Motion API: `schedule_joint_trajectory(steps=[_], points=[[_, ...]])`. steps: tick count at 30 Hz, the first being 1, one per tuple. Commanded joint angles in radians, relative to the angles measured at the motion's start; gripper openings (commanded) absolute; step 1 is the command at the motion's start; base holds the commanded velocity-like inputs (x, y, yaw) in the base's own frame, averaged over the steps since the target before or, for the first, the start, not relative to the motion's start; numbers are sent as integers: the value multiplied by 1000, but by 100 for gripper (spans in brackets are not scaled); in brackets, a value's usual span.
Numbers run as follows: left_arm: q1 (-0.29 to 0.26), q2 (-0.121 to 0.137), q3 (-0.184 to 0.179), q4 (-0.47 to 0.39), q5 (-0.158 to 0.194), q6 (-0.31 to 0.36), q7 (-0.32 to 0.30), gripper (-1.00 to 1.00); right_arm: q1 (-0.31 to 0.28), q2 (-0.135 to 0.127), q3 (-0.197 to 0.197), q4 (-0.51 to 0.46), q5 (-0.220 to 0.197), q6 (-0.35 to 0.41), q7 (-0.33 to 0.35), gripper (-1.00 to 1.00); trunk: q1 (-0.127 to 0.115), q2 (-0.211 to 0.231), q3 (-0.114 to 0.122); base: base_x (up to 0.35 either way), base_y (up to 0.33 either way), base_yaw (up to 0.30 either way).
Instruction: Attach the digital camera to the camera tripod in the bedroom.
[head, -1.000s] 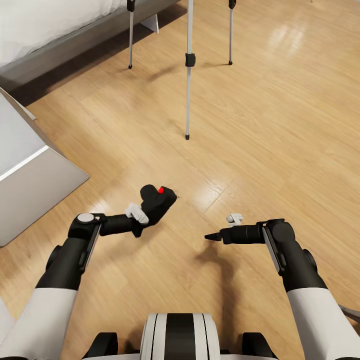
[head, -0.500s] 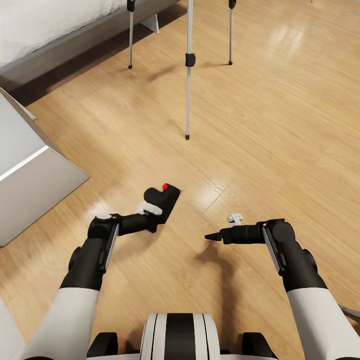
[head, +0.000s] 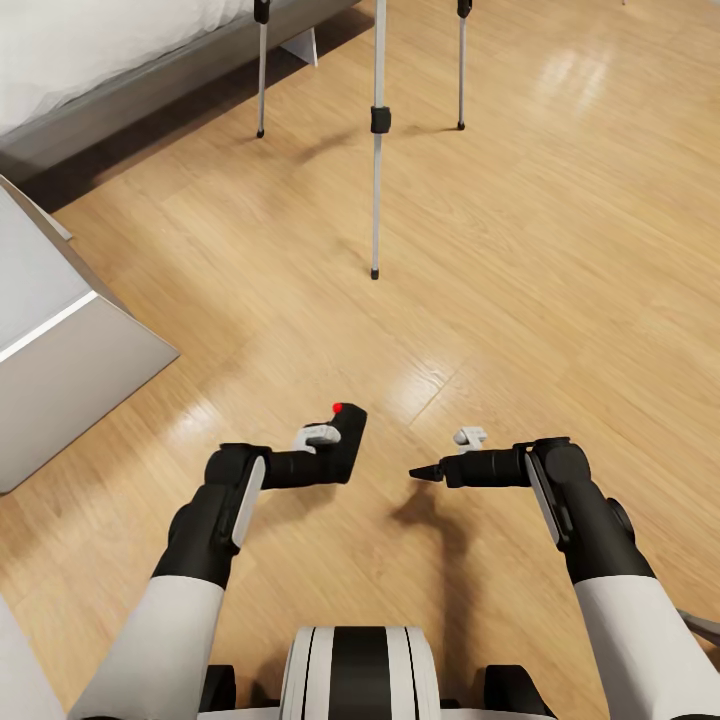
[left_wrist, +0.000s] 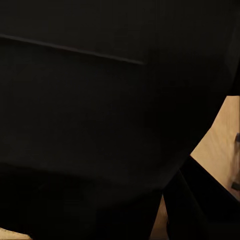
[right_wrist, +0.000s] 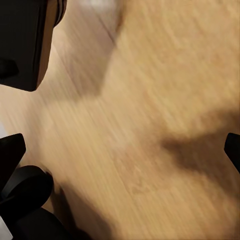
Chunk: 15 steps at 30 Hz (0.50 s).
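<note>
My left gripper (head: 332, 455) is shut on the digital camera (head: 347, 438), a small black body with a red dot on top, held low over the wood floor in front of my trunk. In the left wrist view the camera's dark body (left_wrist: 100, 100) covers nearly everything. The right wrist view catches it (right_wrist: 22, 42) from the side. My right gripper (head: 420, 472) hangs a short way right of it, open and empty. Three thin silver legs of the camera tripod (head: 377, 150) stand on the floor ahead; its head is out of view.
A low grey bed (head: 150, 75) with white bedding runs along the far left, close to the tripod's left leg. A white and grey cabinet (head: 70, 370) juts in at the left. Bare wood floor (head: 560, 250) lies between me and the tripod.
My left arm has swung right and back toward my trunk, carrying the camera closer to the right gripper and turning it. The right arm and the tripod have stayed put.
</note>
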Motion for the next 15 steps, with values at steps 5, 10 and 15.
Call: schedule_joint_trajectory(steps=[5,10,15], points=[[0,-1,-1,9,14,11,-10,-100,-1,0,-2,-2,10,4,10,100,0,0,-1,0,0,0],[0,-1,-4,-43,22,7,-12,-100,-1,0,-2,-1,10,4,10,100,0,0,-1,0,0,0],[0,-1,-58,-127,-6,5,125,-100,-1,0,-2,0,11,4,9,100,0,0,-1,0,0,0]])
